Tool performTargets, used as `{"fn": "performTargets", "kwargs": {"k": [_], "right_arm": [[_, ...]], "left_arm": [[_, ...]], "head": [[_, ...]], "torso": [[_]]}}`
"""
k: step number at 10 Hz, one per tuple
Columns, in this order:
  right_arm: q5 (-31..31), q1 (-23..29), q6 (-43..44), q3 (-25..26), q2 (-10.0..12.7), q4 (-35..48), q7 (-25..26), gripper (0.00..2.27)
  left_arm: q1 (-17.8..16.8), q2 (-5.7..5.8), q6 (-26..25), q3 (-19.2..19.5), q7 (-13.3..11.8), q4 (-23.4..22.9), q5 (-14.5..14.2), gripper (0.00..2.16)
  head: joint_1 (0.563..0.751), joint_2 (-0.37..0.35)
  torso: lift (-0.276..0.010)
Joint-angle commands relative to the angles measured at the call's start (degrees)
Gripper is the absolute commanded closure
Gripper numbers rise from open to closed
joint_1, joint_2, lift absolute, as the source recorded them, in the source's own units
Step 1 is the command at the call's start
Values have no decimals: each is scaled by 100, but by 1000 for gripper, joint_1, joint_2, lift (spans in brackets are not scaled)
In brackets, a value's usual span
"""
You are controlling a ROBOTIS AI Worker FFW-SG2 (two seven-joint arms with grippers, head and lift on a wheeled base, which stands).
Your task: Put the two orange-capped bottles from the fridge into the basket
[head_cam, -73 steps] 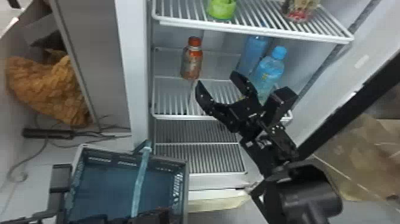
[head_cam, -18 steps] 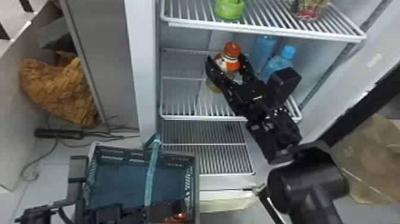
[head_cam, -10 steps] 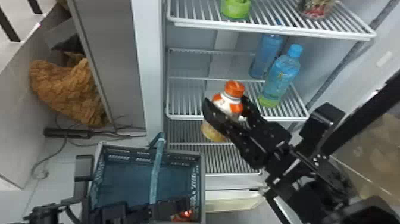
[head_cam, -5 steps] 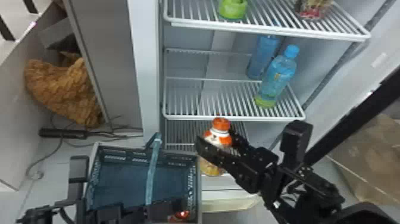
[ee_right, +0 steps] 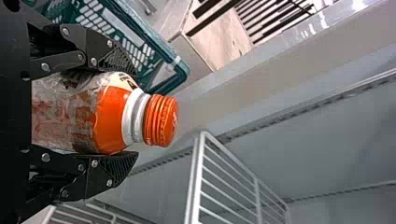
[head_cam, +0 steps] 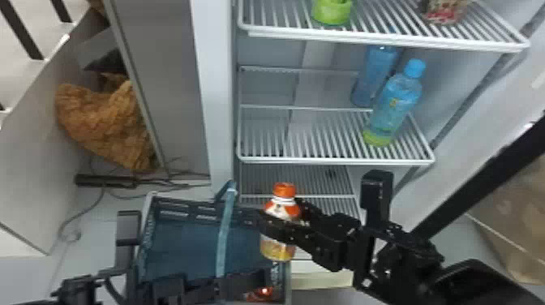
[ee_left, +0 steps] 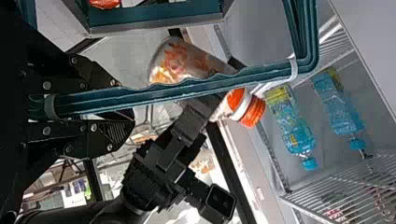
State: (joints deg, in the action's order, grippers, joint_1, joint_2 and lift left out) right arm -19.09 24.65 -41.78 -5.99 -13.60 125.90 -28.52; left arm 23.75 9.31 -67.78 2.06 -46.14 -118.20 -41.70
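My right gripper (head_cam: 282, 214) is closed around an orange-capped bottle (head_cam: 284, 190), held nearly upright by the basket's right edge, in front of the fridge. In the right wrist view the bottle (ee_right: 112, 122) sits between both fingers of the gripper (ee_right: 135, 114). At the bottom, my left gripper (head_cam: 221, 285) grips the handle (head_cam: 224, 239) of the basket (head_cam: 174, 243); the left wrist view has the handle (ee_left: 187, 91) running into this gripper (ee_left: 130, 116). Something orange (head_cam: 259, 293) lies inside the basket's near right corner, partly covered by the left gripper.
Two blue bottles (head_cam: 393, 103) stand at the right of the fridge's middle shelf (head_cam: 332, 162). A green container (head_cam: 331, 11) is on the upper shelf. The fridge's side wall (head_cam: 215, 89) rises behind the basket. Cables (head_cam: 162, 178) lie on the floor at left.
The right gripper, open beside the fridge shelf at first, took hold of the bottle, then brought it off the shelf, downward and left to the basket's side. The left gripper stays low at the basket.
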Motion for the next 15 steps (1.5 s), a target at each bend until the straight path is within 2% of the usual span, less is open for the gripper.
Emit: {"fn": "performTargets", "kwargs": {"k": [1,3,5,6,8,10,13,15], "right_arm": [[-125,-201,-293,-98,-37,-307,-84,889],[-250,-679,-546,-384,-116,-925,-409,889],[-285,-1213,-588,-749,-151,-1657,-611,786],[-285,-1340,-574,-795,-151,-1825,-708,634],[-216,-1312,-504,-784,-160,-1783,-708,306],[-67,-1270,-279,-761,-160,-1727,-725,125],[435,-918,1001,-384,-90,-1418,-681,93],[710,-398,1704,62,24,-813,-426,94]], "left_arm": [[2,-8,0,0,0,0,0,1170],[-26,1,-14,-12,0,0,0,1170],[-41,1,-14,-34,0,0,0,1170],[-41,1,-14,-34,0,0,23,1170],[-26,1,-14,-23,0,0,23,1170],[-26,1,-14,-23,0,0,23,1170],[-41,9,-14,-46,0,0,23,1170],[-41,18,-14,-57,0,0,23,1170]], "head": [[695,-90],[695,-67],[695,-32],[695,-22],[695,-6],[695,-9],[695,-28],[695,-64]], "torso": [[-235],[-235],[-235],[-235],[-235],[-235],[-235],[-235]]}}
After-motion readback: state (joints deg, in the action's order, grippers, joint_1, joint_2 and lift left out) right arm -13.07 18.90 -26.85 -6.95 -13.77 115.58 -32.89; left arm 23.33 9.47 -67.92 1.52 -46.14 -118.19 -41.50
